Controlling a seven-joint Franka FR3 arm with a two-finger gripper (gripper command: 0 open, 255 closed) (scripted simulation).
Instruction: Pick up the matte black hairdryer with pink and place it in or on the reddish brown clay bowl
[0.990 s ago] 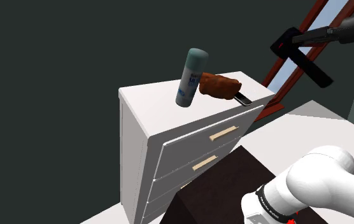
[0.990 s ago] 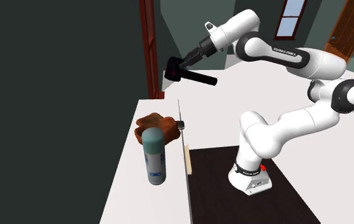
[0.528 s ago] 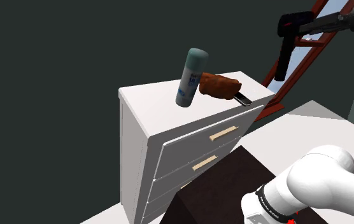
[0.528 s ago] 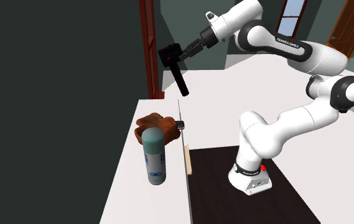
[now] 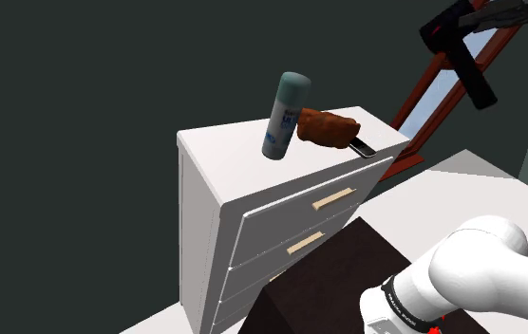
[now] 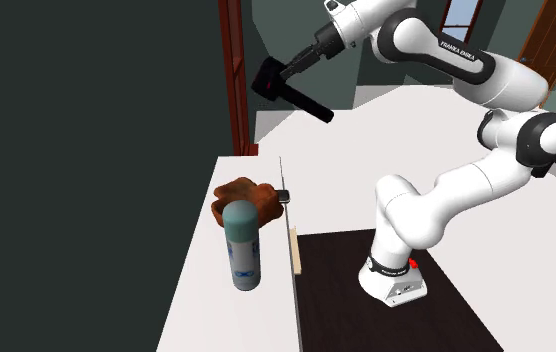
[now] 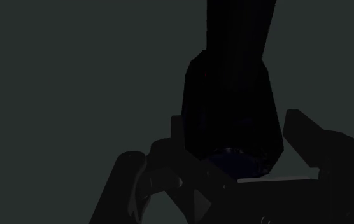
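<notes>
Hairdryer (image 6: 288,90) aloft in upper middle of second exterior view, well above and beyond reddish-brown bowl (image 6: 245,196). Gripper (image 6: 294,66) clenched on it near head, handle hanging slantwise. Wrist view dim, so hold possibly shallow.

Risk: dryer pivots or slips on descent, and handle clips spray can (image 6: 242,246) just beside bowl.

Dresser top (image 5: 224,152) narrow, bowl near its edge, open air above.

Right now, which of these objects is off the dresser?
The black hairdryer, held in the gripper; the spray can and brown bowl rest on the dresser.
</notes>
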